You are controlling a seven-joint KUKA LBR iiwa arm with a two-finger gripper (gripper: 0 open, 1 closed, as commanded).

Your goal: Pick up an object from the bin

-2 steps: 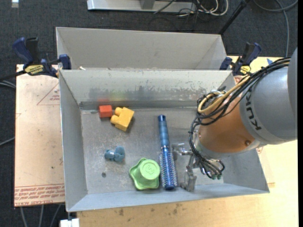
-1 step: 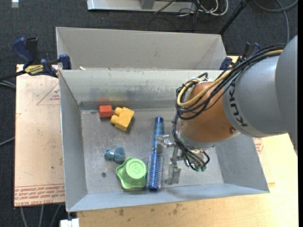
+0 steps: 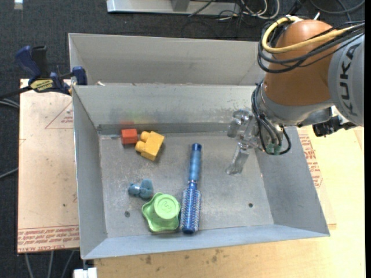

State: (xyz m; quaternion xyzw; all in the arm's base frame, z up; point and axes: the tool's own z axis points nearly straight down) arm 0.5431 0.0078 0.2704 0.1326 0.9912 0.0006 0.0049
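Pincer (image 3: 236, 162) over bare floor of bin (image 3: 258, 184); spread or pressed together, cannot tell. Blue hairbrush (image 3: 192, 190) lies just left of it, long axis near-to-far, handle toward far wall, bristle head beside green round cap (image 3: 161, 213). Farther left: yellow block (image 3: 149, 144).

Up top: grey metal bar (image 3: 168, 4) + cables (image 3: 258, 2) on dk carpet (image 3: 58, 10).

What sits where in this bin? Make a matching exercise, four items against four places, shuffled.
1. small red block
2. blue bristle hairbrush
3. green round plastic lid
4. gripper

A. front wall, left of brush head
B. over bare floor, right of brush handle
C. back left, beside yellow plastic block
D. centre of grey metal bin, lengthwise

Pairs: 1-C, 2-D, 3-A, 4-B
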